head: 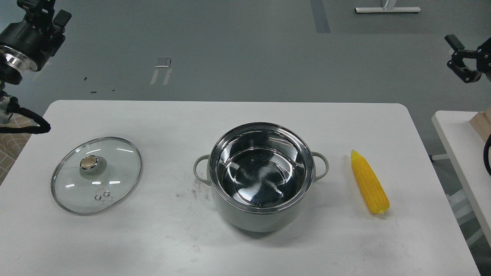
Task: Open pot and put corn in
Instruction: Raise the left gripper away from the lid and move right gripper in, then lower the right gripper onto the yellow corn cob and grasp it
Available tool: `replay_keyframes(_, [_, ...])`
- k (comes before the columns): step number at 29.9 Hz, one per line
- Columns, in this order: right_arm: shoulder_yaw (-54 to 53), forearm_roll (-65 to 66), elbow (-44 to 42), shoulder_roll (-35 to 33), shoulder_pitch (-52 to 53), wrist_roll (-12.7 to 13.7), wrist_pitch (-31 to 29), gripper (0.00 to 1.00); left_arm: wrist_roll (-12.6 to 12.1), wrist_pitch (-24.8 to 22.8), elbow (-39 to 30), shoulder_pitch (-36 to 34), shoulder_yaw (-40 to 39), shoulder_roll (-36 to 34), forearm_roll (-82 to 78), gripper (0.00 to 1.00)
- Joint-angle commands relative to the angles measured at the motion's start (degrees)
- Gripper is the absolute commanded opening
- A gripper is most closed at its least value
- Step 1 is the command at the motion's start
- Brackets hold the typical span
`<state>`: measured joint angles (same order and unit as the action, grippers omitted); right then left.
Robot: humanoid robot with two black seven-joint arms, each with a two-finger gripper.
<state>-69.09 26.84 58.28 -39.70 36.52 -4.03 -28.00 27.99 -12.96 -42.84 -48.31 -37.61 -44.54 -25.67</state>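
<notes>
The pale grey-green pot (262, 216) stands uncovered in the middle of the white table (153, 241), and its shiny steel inside is empty. The yellow corn (370, 183) lies on the table to the right of the pot, pointed end away from me. The glass lid (109, 188) with its gold knob (88, 162) lies flat at the left, free of any gripper. My left gripper (45, 10) is raised at the top left corner, its fingers cut off by the edge. My right gripper (465, 60) is high at the right edge, with only one finger showing.
A second white table (458, 145) stands at the right with a pale wooden block (482, 119) on it. Dark scuff marks (197, 189) lie on the table left of the pot. A black cable (27, 119) hangs at the left edge.
</notes>
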Motion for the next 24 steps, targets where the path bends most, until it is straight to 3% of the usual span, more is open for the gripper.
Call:
replay_keyframes(1, [14.7, 4.3, 2.5, -6.9, 9.8, 0.0, 0.0, 1.0, 0.0, -11.2, 3.8, -0.8, -3.0, 3.1, 16.8, 0.95])
replay_keyframes(4, [23.8, 11.4, 5.8, -9.5, 14.5, 0.2, 0.0, 1.0, 0.0, -15.0, 3.6, -0.7, -6.3, 6.8, 20.7, 0.96])
replay_keyframes(7, [29.7, 20.4, 11.0, -11.7, 15.3, 0.3, 0.0, 1.0, 0.0, -15.0, 3.2, 0.0, -11.9, 8.6, 21.1, 0.97])
replay_keyframes(12, [35.2, 33.4, 14.4, -11.5, 14.9, 2.8, 0.0, 1.0, 0.0, -15.0, 2.7, 0.9, -12.7, 11.7, 21.2, 0.97])
replay_keyframes(19, [40.0, 51.1, 19.7, -10.7, 13.3, 3.3, 0.0, 1.0, 0.0, -15.0, -1.3, 1.6, -12.5, 15.1, 21.0, 0.98])
replay_keyframes(24, [41.0, 59.1, 22.3, -9.4, 9.4, 7.2, 0.0, 1.0, 0.0, -15.0, -1.3, 1.7, -12.5, 15.4, 20.9, 0.98])
